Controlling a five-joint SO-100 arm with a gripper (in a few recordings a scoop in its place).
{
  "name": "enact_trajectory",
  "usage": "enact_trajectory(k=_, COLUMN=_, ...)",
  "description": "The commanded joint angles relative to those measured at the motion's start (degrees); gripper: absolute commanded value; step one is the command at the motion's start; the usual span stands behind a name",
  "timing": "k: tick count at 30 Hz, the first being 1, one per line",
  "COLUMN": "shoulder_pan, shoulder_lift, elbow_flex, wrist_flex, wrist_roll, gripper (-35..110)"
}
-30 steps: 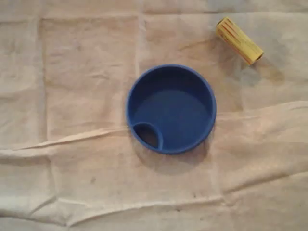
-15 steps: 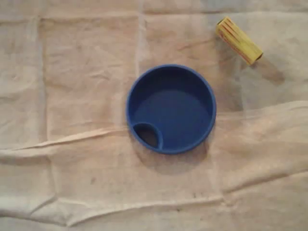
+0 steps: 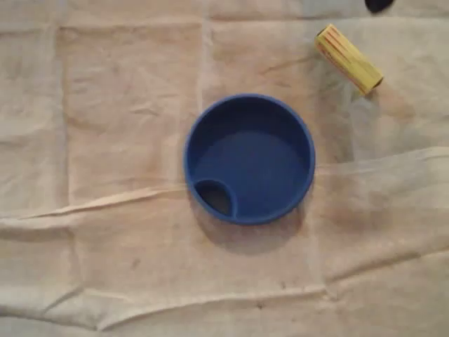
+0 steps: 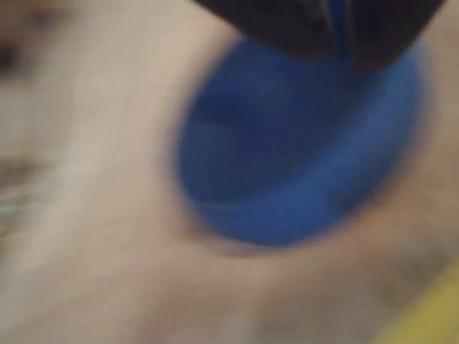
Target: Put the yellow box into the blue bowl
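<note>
Though near gripper (image 3: 379, 4), yellow box (image 3: 349, 59) apart

Wrist view smeared throughout: blue bowl (image 4: 287, 172) soft, upper rim hidden behind dark hand (image 4: 333, 29), itself cut by top edge; jaws unreadable; yellow box (image 4: 430, 322) clipped at bottom-right corner. Overhead view: dark shape (image 3: 379, 4) cut by top edge.

There is one round blue plastic bowl (image 3: 252, 158); the wrist view shows the same single bowl (image 4: 287, 172), much blurred. Inside the bowl I count two compartments: one large, and one small rounded pocket (image 3: 216, 198) at the rim. There is one long yellow box with red stripes (image 3: 349, 60). One beige creased cloth (image 3: 105, 105) lies under both. So it is one of each kind.
</note>
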Motion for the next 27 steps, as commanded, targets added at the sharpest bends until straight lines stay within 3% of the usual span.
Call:
enact_trajectory(k=1, shoulder_pan=-0.4, shoulder_lift=-2.5, elbow_flex=-4.9, wrist_flex=-0.2, wrist_roll=5.1, gripper=0)
enact_trajectory(k=16, shoulder_pan=-0.2, shoulder_lift=-16.8, elbow_flex=-11.1, wrist_flex=-0.9, wrist_roll=30.5, gripper=0)
enact_trajectory(k=27, shoulder_pan=0.4, shoulder_lift=-18.0, elbow_flex=-11.1, wrist_flex=-0.4, wrist_roll=32.4, gripper=6)
